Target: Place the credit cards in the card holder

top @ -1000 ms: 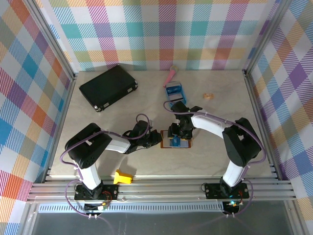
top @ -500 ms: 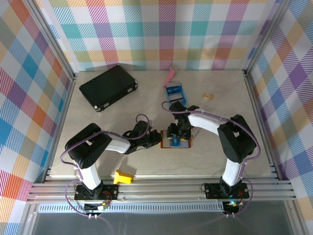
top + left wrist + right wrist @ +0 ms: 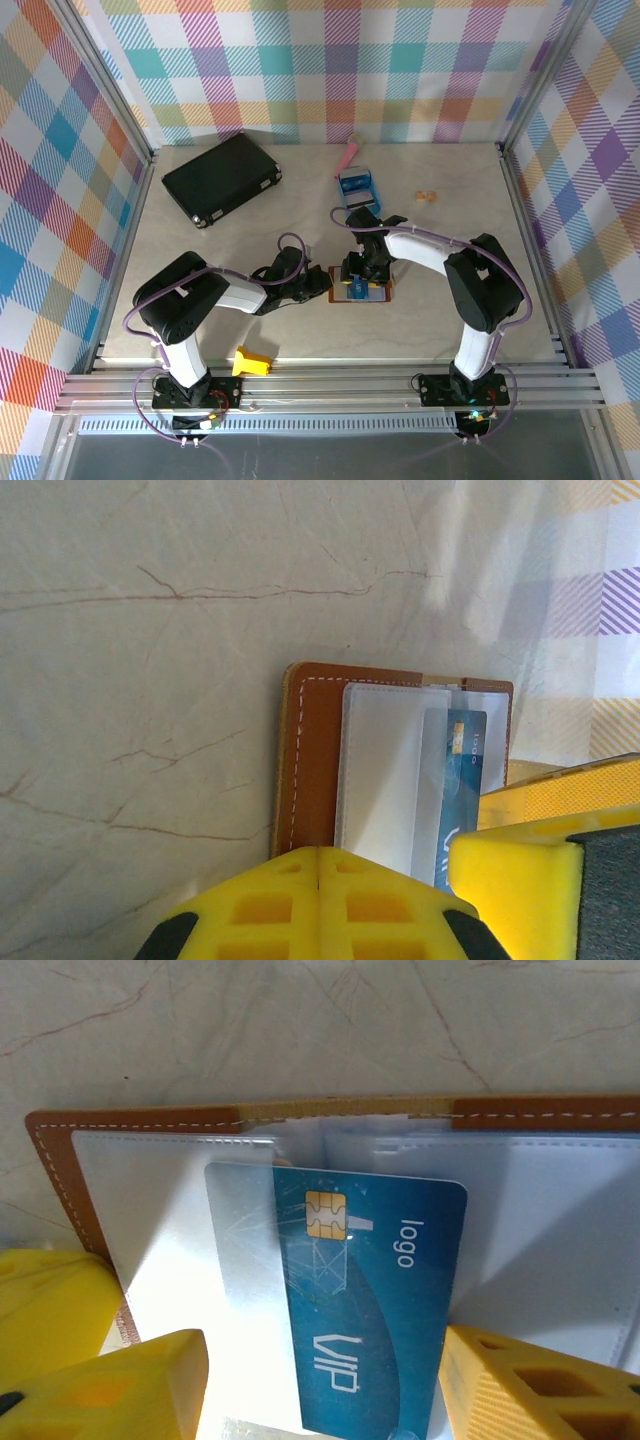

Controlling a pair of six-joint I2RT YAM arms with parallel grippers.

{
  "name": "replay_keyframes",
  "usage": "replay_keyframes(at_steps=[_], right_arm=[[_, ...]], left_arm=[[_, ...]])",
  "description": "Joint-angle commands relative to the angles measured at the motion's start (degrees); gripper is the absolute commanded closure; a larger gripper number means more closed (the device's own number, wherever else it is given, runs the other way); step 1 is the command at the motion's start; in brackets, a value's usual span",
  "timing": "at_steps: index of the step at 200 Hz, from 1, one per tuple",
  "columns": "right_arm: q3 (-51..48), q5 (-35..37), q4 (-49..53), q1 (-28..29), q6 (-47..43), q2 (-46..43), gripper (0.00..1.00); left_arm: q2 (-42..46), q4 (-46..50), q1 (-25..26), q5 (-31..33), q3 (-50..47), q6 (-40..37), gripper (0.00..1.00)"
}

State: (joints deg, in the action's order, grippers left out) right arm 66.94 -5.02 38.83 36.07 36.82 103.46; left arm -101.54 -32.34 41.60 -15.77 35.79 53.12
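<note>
One blue credit card [image 3: 370, 1300] is lying half-inserted in the clear sleeve [image 3: 170, 1210] of one open card holder [image 3: 60, 1150], between the parted fingers of the right gripper [image 3: 320, 1360]; whether they are gripping it cannot be told. The left gripper [image 3: 319, 880], fully closed and holding nothing, is sitting at the holder's edge.

Tight spot: left gripper [image 3: 320, 285] and right gripper [image 3: 361, 279] both crowd card holder [image 3: 372, 298], barely gap between. Blue tray [image 3: 356, 186] just beyond right gripper. Bare table [image 3: 340, 338] on pincers' near side, wide open.
</note>
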Motion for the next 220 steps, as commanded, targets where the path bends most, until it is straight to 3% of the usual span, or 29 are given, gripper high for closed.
replay_keyframes(at_steps=[1,162,220], right_arm=[[1.15,-1.14,0.27,-0.22,-0.65,0.80,0.39],[-1.10,-8.68,-6.34,-0.20,1.50,0.78,0.44],[-0.49,-2.81,-2.40,-0.17,-0.58,-1.99,0.44]], left_arm=[[-1.40,2.15,0.93,-0.22,-0.98,0.09,1.00],[-1.30,1.33,1.02,-0.07,-1.60,0.39,1.00],[-1.21,1.49,1.02,-0.05,-1.60,0.35,1.00]])
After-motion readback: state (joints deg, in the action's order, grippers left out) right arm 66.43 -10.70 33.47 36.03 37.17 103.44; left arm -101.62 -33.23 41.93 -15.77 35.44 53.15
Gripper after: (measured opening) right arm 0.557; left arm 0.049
